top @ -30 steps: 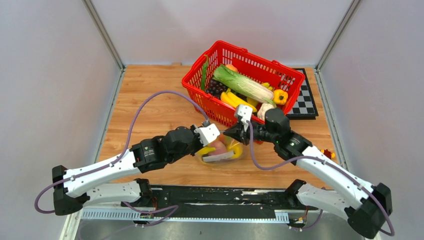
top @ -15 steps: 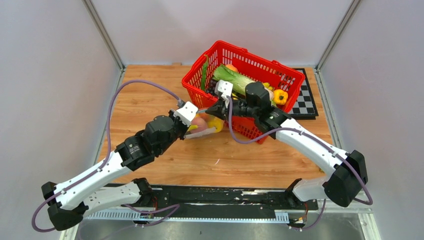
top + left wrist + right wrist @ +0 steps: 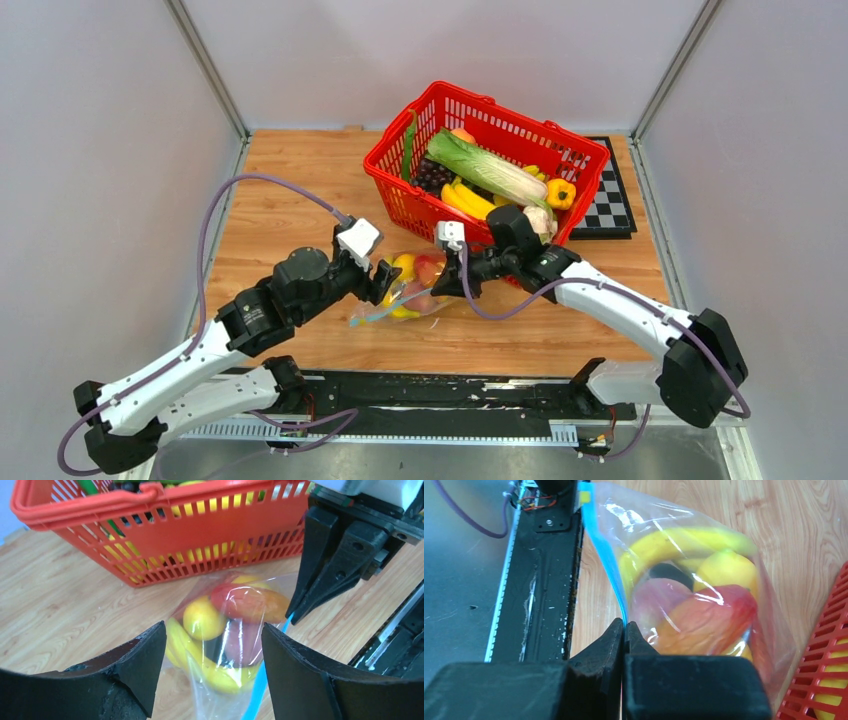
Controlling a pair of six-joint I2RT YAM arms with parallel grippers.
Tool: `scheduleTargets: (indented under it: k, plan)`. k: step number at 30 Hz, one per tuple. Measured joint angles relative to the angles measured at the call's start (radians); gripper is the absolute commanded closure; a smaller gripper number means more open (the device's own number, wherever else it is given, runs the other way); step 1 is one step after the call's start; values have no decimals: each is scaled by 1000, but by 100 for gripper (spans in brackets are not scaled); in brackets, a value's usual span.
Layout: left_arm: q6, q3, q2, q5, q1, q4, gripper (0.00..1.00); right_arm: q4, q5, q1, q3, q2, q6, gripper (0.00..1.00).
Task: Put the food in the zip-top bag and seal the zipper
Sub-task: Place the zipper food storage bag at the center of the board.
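Note:
The clear zip-top bag (image 3: 408,297) lies on the wooden table in front of the basket. It holds the food: a yellow round fruit (image 3: 202,619), a pinkish peach (image 3: 247,602) and a banana (image 3: 200,662). My left gripper (image 3: 212,645) is open; its jaws stand apart on either side of the bag's near end without touching it. My right gripper (image 3: 625,625) is shut on the teal zipper (image 3: 604,560) at the bag's far end. The strip runs away from its fingertips along the bag's edge. In the top view the left gripper (image 3: 385,283) and right gripper (image 3: 443,285) face each other across the bag.
A red plastic basket (image 3: 480,110) stands just behind the bag, holding a long green-white cabbage (image 3: 485,168), bananas and other toy produce. A checkerboard (image 3: 608,205) lies to its right. The black rail (image 3: 544,580) of the arm bases runs along the near table edge.
My left gripper has opened and let go of the bag. My right gripper and the bag came back from the basket's front toward the near side; the bag now rests on the table.

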Motion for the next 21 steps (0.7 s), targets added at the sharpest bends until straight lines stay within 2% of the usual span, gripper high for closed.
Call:
scheduleTargets:
  k: [4, 8, 9, 12, 13, 18, 20, 21]
  plan:
    - [-22, 29, 1, -15, 0, 5, 14, -50, -41, 5, 29, -22, -23, 97]
    - [-101, 20, 26, -33, 0, -8, 11, -143, -47, 27, 60, 6, -31, 90]
    - [-118, 9, 29, -37, 0, -7, 9, -165, -49, 35, 60, 11, -30, 86]
    - [-187, -74, 26, -60, 0, -7, 7, -226, -66, 74, 55, 11, -29, 57]
    - [-203, -97, 21, -64, 0, -11, 6, -237, -72, 93, 50, 5, -27, 53]
    - [-274, -161, -6, -98, 0, -30, 3, -268, -42, 179, 23, -102, 9, 38]
    - [-293, -162, -17, -113, 0, -30, 1, -230, 11, 185, 2, -166, 47, 36]
    - [-300, -165, -23, -120, 0, -29, 0, -206, 44, 185, -14, -196, 72, 39]
